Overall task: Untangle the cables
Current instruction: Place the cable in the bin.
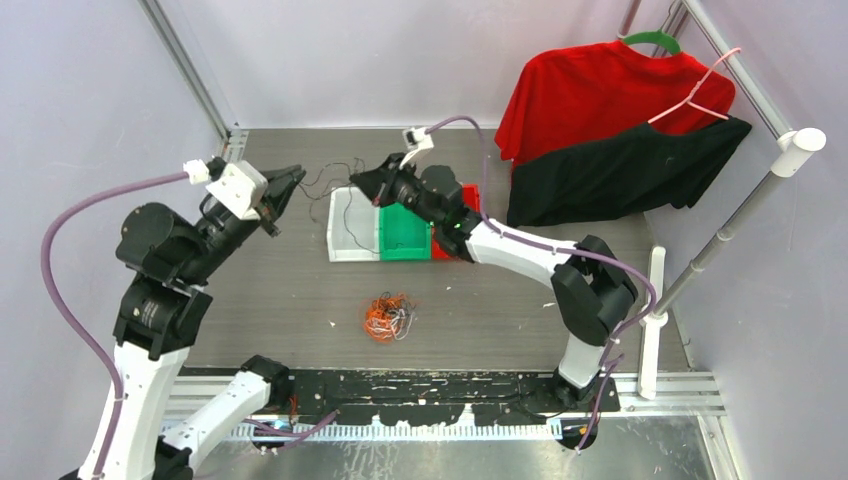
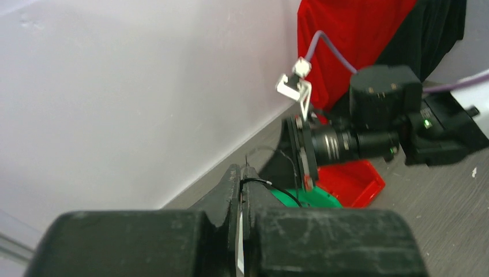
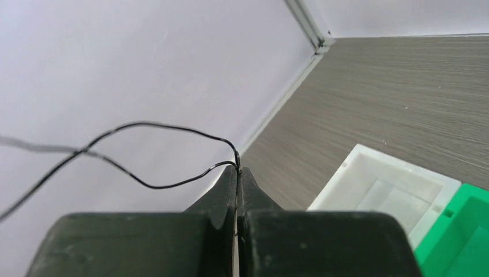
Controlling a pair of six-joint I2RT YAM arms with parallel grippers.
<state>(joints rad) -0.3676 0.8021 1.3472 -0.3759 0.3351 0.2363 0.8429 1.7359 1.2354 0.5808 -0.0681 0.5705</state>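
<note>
1. Top view: An orange, black and white tangle of cables (image 1: 387, 317) lies knotted on the near worktop (image 1: 300, 290). Judged from this, the task is at an early stage, with nearly all the separating yet to do. The left claw (image 1: 292, 183) and right claw (image 1: 360, 181) face each other above the far side. The white bin (image 1: 350, 228) and green bin (image 1: 404, 235) show no cords inside. The red bin (image 1: 470, 198) is mostly hidden by the right arm, so its contents cannot be told.
2. Right wrist view: The right claw is pressed together, pinching one black cable (image 3: 167, 125) at its tips. The cable loops away to the left, clear of the worktop. The white bin below appears bare.
3. Left wrist view: The left claw is pressed together on the same thin black cable. The visible parts of the red and green bins hold nothing.
</note>
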